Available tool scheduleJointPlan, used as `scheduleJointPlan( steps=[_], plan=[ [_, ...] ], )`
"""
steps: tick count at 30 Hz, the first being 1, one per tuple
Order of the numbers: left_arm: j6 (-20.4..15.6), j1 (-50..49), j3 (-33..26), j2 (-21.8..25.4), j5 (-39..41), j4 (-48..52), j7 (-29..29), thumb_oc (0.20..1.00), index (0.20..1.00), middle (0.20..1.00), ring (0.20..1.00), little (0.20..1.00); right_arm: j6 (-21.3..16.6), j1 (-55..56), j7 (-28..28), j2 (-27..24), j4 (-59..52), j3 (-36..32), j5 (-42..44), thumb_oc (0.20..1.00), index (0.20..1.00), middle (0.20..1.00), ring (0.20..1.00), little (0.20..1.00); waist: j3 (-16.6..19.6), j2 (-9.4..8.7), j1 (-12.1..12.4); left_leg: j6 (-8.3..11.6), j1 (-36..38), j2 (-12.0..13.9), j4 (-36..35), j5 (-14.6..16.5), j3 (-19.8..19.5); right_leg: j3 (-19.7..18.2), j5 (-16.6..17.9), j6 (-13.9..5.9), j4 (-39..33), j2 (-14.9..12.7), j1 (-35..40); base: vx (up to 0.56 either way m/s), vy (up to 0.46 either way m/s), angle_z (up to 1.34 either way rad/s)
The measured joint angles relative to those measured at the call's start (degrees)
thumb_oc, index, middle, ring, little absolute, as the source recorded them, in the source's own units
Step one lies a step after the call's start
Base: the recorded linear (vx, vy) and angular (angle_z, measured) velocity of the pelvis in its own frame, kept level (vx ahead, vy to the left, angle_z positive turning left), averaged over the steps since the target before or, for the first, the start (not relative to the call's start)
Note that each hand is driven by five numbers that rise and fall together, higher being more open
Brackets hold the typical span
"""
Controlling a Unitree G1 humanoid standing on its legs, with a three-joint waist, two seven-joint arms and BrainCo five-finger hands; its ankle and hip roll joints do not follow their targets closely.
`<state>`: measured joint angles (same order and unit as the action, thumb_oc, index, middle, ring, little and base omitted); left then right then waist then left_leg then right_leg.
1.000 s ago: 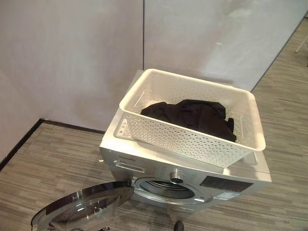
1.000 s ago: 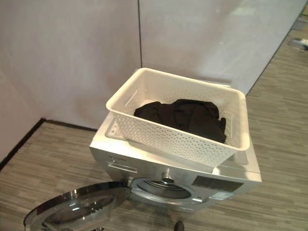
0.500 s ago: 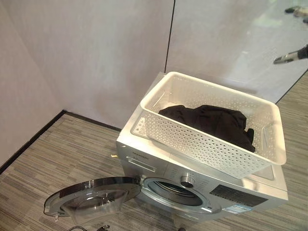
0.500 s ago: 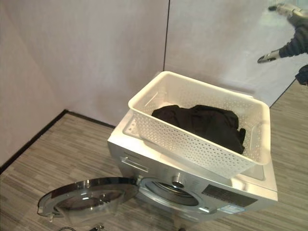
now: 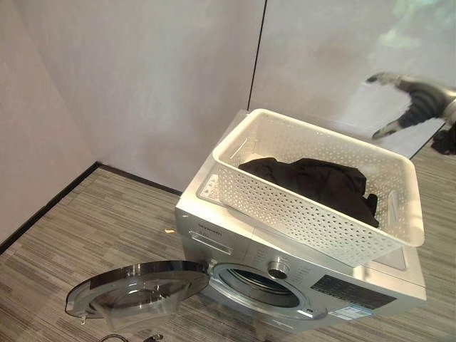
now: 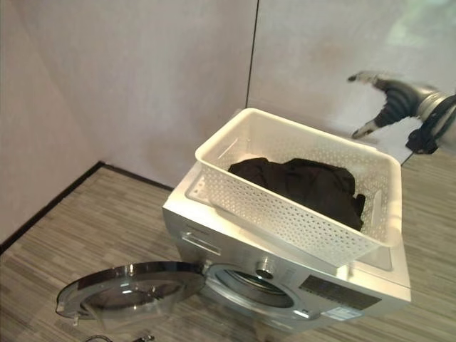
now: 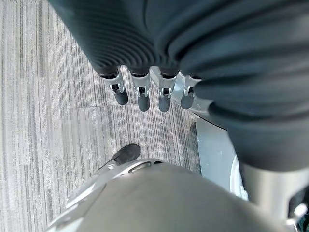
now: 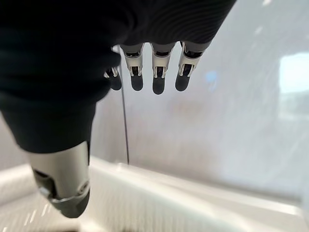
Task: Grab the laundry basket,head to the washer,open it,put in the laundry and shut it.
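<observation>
A white basket (image 5: 320,199) holding black laundry (image 5: 313,182) sits on top of a silver washer (image 5: 235,242), its base within the edges, while the round door (image 5: 135,288) hangs open low at the front left. The right hand (image 6: 385,103) hovers above the basket's far right corner, fingers straight and empty. The left hand (image 7: 149,92) hangs over the floor (image 5: 85,221), fingers relaxed, holding nothing

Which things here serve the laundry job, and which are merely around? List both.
Job:
white laundry basket
black laundry in it
silver washer, round door open
right hand, open above the basket's far side
left hand, open, low over the floor

Around:
grey wall panels
striped floor
</observation>
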<state>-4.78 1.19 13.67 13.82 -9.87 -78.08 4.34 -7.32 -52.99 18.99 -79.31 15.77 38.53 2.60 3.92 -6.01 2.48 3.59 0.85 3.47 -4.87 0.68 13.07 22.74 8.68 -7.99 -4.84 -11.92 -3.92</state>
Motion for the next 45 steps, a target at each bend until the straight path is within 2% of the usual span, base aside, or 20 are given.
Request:
scheduleJointPlan(
  steps=[3,11,13,15,17,22,26,27,28,29,31,32,33,38,45],
  plan=[
    [-0.1,-0.1,0.0,1.0,0.0,0.0,1.0,1.0,1.0,1.0,1.0,1.0,0.0,-2.0,2.4,-0.1,-2.5,5.5,0.1,1.0,1.0,1.0,1.0,1.0,0.1,-0.81,0.2,0.07,-0.1,0.0,0.0,0.0,-0.1,0.1,0.0,0.0,0.0,0.0,0.0,0.0,0.0,0.0],
    [0.0,-0.3,0.0,1.5,-0.2,0.3,2.1,1.0,1.0,1.0,1.0,1.0,0.2,-6.1,6.3,-2.2,-6.1,13.0,-0.2,1.0,1.0,1.0,1.0,1.0,0.7,-2.49,0.9,0.13,-1.0,0.0,0.2,-0.1,-1.3,1.4,-0.2,-0.15,0.0,-0.1,-0.1,0.0,-0.002,0.08],
    [-0.1,-0.2,0.0,1.7,-0.2,0.5,2.6,1.0,1.0,1.0,1.0,1.0,0.2,-7.1,6.6,-2.3,-6.2,16.3,-1.4,1.0,1.0,1.0,1.0,1.0,0.7,-2.88,1.3,0.13,-1.0,0.1,0.2,-0.1,-1.3,1.5,-0.3,-0.19,0.0,-0.1,-0.1,0.0,0.0,0.0],
    [0.0,0.0,0.0,2.1,-0.3,0.9,3.1,1.0,1.0,1.0,1.0,1.0,0.1,-11.9,7.6,-2.4,-5.7,24.2,-6.0,1.0,1.0,1.0,1.0,1.0,0.4,-3.44,1.6,0.14,-1.4,0.1,0.4,-0.1,-1.4,1.5,-0.3,-0.19,0.0,-0.1,-0.2,-0.01,0.006,0.02],
    [0.0,0.1,0.0,2.2,-0.3,0.8,3.3,1.0,1.0,1.0,1.0,1.0,0.0,-15.4,7.9,-2.7,-5.7,27.4,-8.2,1.0,1.0,1.0,1.0,1.0,0.5,-3.8,1.6,0.14,-2.2,0.0,0.6,-0.1,-1.5,1.5,-0.3,-0.18,0.0,-0.2,-0.9,0.0,0.0,0.0],
    [0.0,0.0,0.0,2.2,-0.6,0.7,3.4,1.0,1.0,1.0,1.0,1.0,-0.2,-18.5,8.6,-4.8,-7.2,28.0,-9.9,1.0,1.0,1.0,1.0,1.0,0.4,-3.74,1.8,0.14,-2.5,0.1,0.7,-0.1,-1.5,1.6,-0.3,-0.19,0.0,-0.2,-1.1,0.0,0.0,0.0],
    [0.0,0.0,0.0,2.1,-1.9,0.8,3.4,1.0,1.0,1.0,1.0,1.0,-0.3,-12.5,8.7,-5.0,-7.9,22.9,-10.5,1.0,1.0,1.0,1.0,1.0,0.0,-3.16,1.6,0.14,-2.5,0.0,0.7,-0.1,-1.5,1.5,-0.3,-0.19,0.0,-0.2,-1.2,0.0,0.008,0.0],
    [0.0,-0.2,0.0,1.8,-2.0,1.2,3.4,1.0,1.0,1.0,1.0,1.0,-0.4,-4.1,8.5,-4.9,-8.6,15.3,-12.8,1.0,1.0,1.0,1.0,1.0,-0.4,-2.46,1.5,0.13,-2.5,-0.1,0.7,-0.1,-1.4,1.4,-0.3,-0.18,0.0,-0.3,-1.2,0.0,0.0,0.0],
    [0.0,-0.2,0.1,1.6,-2.0,1.3,3.4,1.0,1.0,1.0,1.0,1.0,-0.4,0.7,8.4,-4.7,-8.7,11.0,-14.2,1.0,1.0,1.0,1.0,1.0,-0.7,-2.0,1.5,0.13,-2.5,-0.1,0.7,-0.1,-1.4,1.4,-0.3,-0.18,0.0,-0.3,-1.2,0.0,0.0,0.0],
    [0.0,-0.4,0.1,1.2,-2.0,1.4,3.4,1.0,1.0,1.0,1.0,1.0,-0.4,10.6,7.3,-2.9,-8.1,2.0,-16.8,1.0,1.0,1.0,1.0,1.0,-1.0,-1.18,1.4,0.13,-2.5,-0.1,0.7,-0.1,-1.4,1.4,-0.3,-0.18,0.0,-0.2,-1.3,-0.01,0.018,-0.03],
    [0.0,-1.1,0.4,0.7,-2.1,1.9,3.4,1.0,1.0,1.0,1.0,1.0,-0.2,18.8,6.5,-1.5,-6.2,-3.2,-20.5,1.0,1.0,1.0,1.0,1.0,-0.9,1.01,0.7,0.14,-2.7,-0.1,0.7,-0.1,-1.3,1.3,-0.2,-0.12,0.0,0.1,-1.5,-0.01,0.03,-0.04],
    [0.0,-1.3,1.1,0.7,-2.6,2.9,3.4,1.0,1.0,1.0,1.0,1.0,-0.3,25.4,5.8,0.0,-6.8,-11.4,-22.1,1.0,1.0,1.0,1.0,1.0,-0.9,0.99,0.6,0.14,-2.8,0.1,0.7,-0.1,-1.3,1.2,-0.2,-0.12,0.0,0.1,-1.7,0.0,0.026,-0.03],
    [0.0,-1.3,1.1,0.7,-2.5,2.9,3.4,1.0,1.0,1.0,1.0,1.0,-0.3,29.4,5.4,2.2,-7.5,-16.0,-23.0,1.0,1.0,1.0,1.0,1.0,-1.0,0.78,0.6,0.13,-2.7,0.1,0.7,-0.1,-1.2,1.1,-0.2,-0.12,0.0,0.1,-1.7,0.0,0.016,-0.08],
    [0.0,-1.2,0.6,1.1,-2.5,3.1,3.4,1.0,1.0,1.0,1.0,1.0,-0.4,30.7,5.1,3.6,-9.1,-14.9,-27.9,1.0,1.0,1.0,1.0,1.0,-2.0,-0.08,0.5,0.13,-2.5,0.0,0.6,-0.1,-0.1,-0.1,0.0,-0.01,0.0,0.0,-2.1,0.0,-0.003,-0.09],
    [0.0,-1.1,0.0,1.0,-4.2,3.8,3.2,1.0,1.0,1.0,1.0,1.0,-1.8,30.6,3.0,7.2,-10.4,-14.8,-35.4,1.0,1.0,1.0,1.0,1.0,-3.3,1.14,0.5,0.13,-2.3,0.0,0.5,-0.1,0.0,-0.2,0.0,0.0,0.0,0.0,-2.1,0.0,-0.002,-0.02]
  ],
)
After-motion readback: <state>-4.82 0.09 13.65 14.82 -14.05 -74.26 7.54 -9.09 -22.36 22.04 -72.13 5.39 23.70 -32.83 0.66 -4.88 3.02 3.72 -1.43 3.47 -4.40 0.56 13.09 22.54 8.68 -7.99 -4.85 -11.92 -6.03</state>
